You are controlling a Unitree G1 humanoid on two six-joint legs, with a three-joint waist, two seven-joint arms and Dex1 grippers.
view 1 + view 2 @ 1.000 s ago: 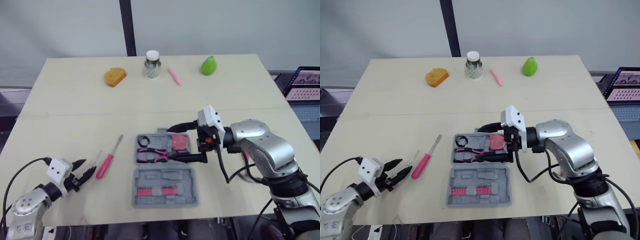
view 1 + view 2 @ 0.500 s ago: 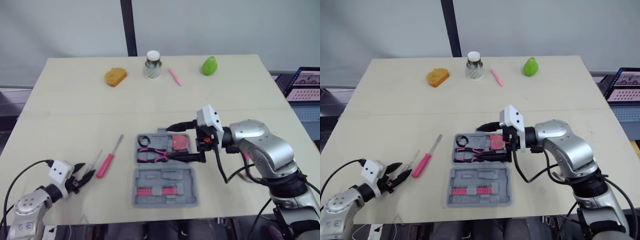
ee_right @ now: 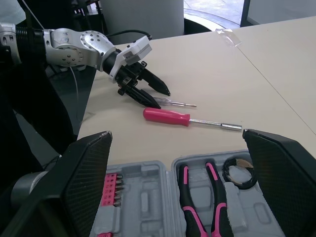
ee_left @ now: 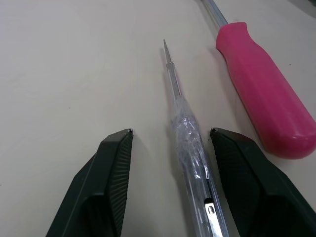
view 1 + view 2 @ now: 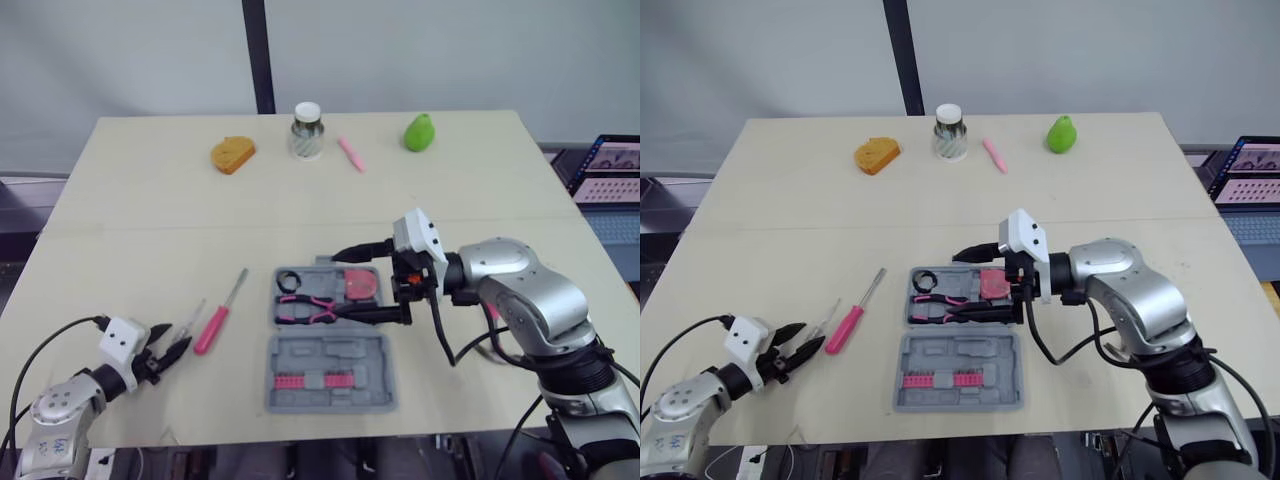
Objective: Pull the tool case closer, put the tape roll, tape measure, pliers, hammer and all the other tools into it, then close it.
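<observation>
I see the case (image 5: 330, 372) lying open near the surface's (image 5: 150, 220) front edge, with the pliers (image 5: 305, 310) and tape roll (image 5: 288, 281) in its far half. My right gripper (image 5: 345, 287) hangs spread wide over that half. My left gripper (image 5: 168, 340), fingers apart, straddles the clear screwdriver (image 4: 190, 148) beside the pink screwdriver (image 5: 212, 328).

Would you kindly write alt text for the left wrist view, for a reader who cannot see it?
The left gripper, open, frames a slim clear-handled screwdriver lying on the pale table, its tip pointing away from the gripper. A bigger pink-handled screwdriver lies beside it.
</observation>
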